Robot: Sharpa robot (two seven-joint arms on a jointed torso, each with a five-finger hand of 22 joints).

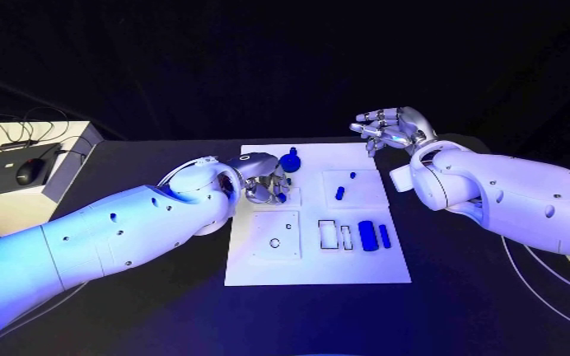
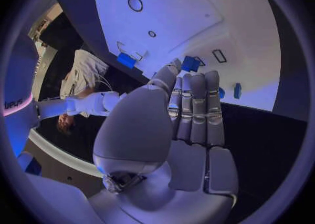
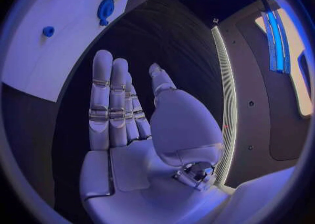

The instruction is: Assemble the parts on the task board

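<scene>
The white task board (image 1: 311, 269) lies mid-table. My left hand (image 1: 263, 180) hangs over its far left part, fingers pointing down. Its thumb and fingertips (image 2: 191, 84) are still open above a small blue part (image 2: 190, 63). A round blue part (image 1: 290, 161) stands just right of that hand, with two small blue pegs (image 1: 340, 193) further right. Two long blue parts (image 1: 367, 235) lie at the near right beside empty slots (image 1: 327, 234). My right hand (image 1: 390, 129) floats past the board's far right corner, fingers spread and holding nothing; its flat palm (image 3: 125, 145) faces the board (image 3: 39, 61).
A white inset plate with a round hole (image 1: 274, 243) fills the board's near left. A pale box with a black mouse (image 1: 29, 171) and cables stands at the table's far left edge. Black tabletop (image 1: 475, 290) surrounds the board.
</scene>
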